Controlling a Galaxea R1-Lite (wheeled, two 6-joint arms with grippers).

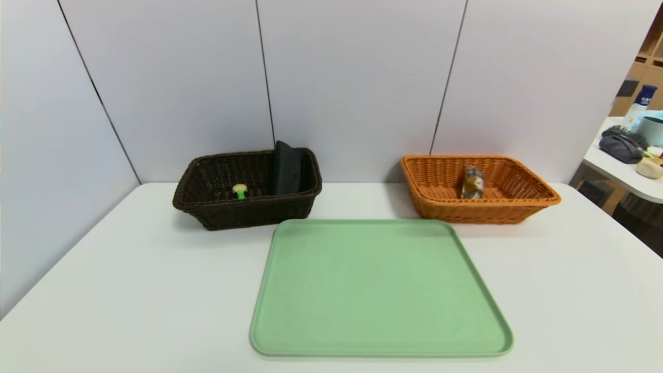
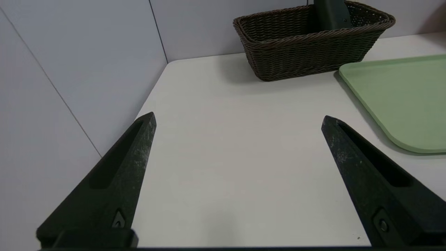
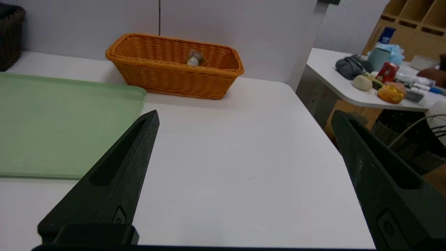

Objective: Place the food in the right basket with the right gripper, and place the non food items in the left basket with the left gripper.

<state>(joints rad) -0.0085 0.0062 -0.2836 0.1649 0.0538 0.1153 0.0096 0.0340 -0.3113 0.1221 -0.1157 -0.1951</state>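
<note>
- Head view: on the white table (image 1: 103,290) the dark brown left basket (image 1: 247,187) stands at the back left, with the green-handled spoon (image 1: 240,191) lying in it and the long black case (image 1: 287,168) leaning upright against its right end wall
- Same view: the orange right basket (image 1: 479,188) stands at the back right, well apart from the dark one, and the wrapped food (image 1: 472,182) stands upright inside it; the pale green tray (image 1: 378,290) lies in front, between the two baskets; neither arm shows here
- Left wrist view: the left gripper (image 2: 238,119) hangs over bare table, jaws spread wide and holding nothing; the left basket lies beyond it with the case top showing, and a corner of the tray is beside it
- Right wrist view: the right gripper (image 3: 245,115) is also spread wide and unladen above the table; the right basket with the food sits ahead, next to the tray's far corner; a cluttered side table (image 3: 334,80) stands off past the table edge
</note>
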